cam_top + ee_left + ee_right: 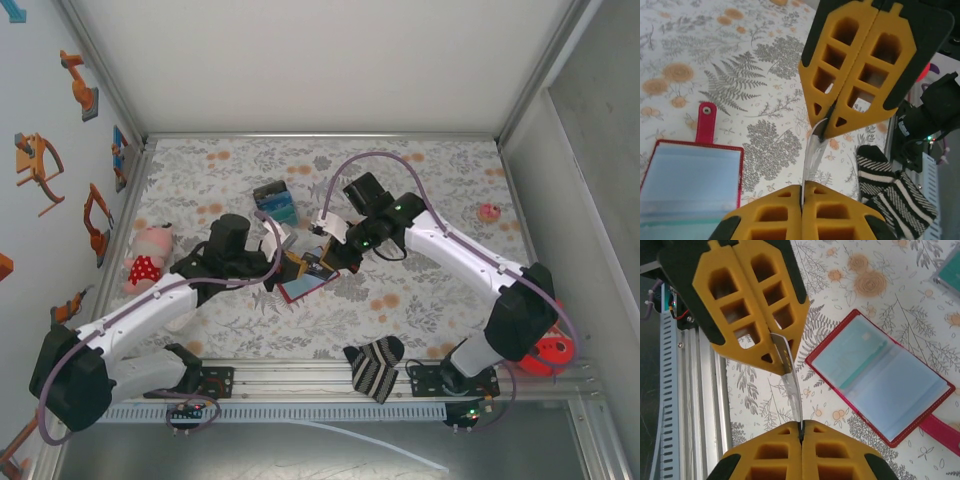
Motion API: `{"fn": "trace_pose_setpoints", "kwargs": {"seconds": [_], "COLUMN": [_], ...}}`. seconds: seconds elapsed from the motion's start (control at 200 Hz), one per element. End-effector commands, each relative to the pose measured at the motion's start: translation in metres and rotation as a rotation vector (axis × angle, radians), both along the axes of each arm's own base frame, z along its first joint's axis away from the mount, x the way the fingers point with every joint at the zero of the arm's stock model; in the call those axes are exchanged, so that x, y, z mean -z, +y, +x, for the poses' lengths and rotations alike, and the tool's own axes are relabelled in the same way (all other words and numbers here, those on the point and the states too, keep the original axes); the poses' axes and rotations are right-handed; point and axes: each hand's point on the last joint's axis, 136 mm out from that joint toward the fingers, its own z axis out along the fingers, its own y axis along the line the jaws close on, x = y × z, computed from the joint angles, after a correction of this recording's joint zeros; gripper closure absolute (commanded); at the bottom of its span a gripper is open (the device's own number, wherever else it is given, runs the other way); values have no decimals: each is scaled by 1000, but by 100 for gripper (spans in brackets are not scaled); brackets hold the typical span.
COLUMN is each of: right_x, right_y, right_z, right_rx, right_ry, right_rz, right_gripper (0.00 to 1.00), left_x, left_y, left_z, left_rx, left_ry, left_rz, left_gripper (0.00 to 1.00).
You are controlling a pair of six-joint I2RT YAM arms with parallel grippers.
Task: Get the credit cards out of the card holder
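Left tool (801, 189): clenched on one end of a thin card (813, 149), seen edge-on.
Right tool (801, 427): clenched on the same card's other end, tip to tip with the left tool.
Card: lifted off the surface (420, 300), above the card holder (880, 375).
Card holder: lies open and flat, blue-grey inside up, red tab sticking out.
Other card (950, 265): teal, on the surface, apart from the card holder.
Sock (375, 368): striped, nearer the arm bases than the card holder.

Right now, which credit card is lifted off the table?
The card gripped edge-on between the left tool and right tool; the others lie flat on the table farther back.
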Motion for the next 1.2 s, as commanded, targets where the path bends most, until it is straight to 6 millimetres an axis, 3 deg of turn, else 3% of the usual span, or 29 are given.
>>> {"fn": "trace_pose_setpoints", "kwargs": {"seconds": [0.0, 0.075, 0.175, 0.421, 0.461, 0.491, 0.656, 0.961, 1.192], "right_x": [-18, -21, -34, -73, -78, -81, -96, -113, -112], "right_y": [15, 13, 9, 2, 2, 2, 8, 33, 41], "right_z": [-1, 12, 26, 63, 64, 65, 67, 51, 42], "right_rx": [-23, 46, 135, 414, 434, 450, 469, 251, 184], "right_ry": [-30, -61, -77, -16, 8, 18, 103, 278, 300], "right_rz": [71, 83, 140, 407, 454, 483, 648, 812, 804], "right_gripper": [96, 79, 65, 54, 36, 33, 31, 38, 56], "left_x": [-22, -24, -31, -65, -69, -71, -87, -103, -112], "left_y": [-7, -3, 4, 20, 22, 24, 30, 40, 40], "left_z": [1, 1, 3, 14, 15, 15, 15, 22, 26], "left_rx": [18, -9, -68, -278, -304, -320, -367, -451, -468], "left_ry": [-64, -69, -88, -114, -116, -117, -123, -128, -135], "left_rz": [-54, -57, -91, -306, -331, -346, -434, -554, -597], "left_gripper": [100, 100, 100, 100, 100, 100, 100, 100, 100]}}
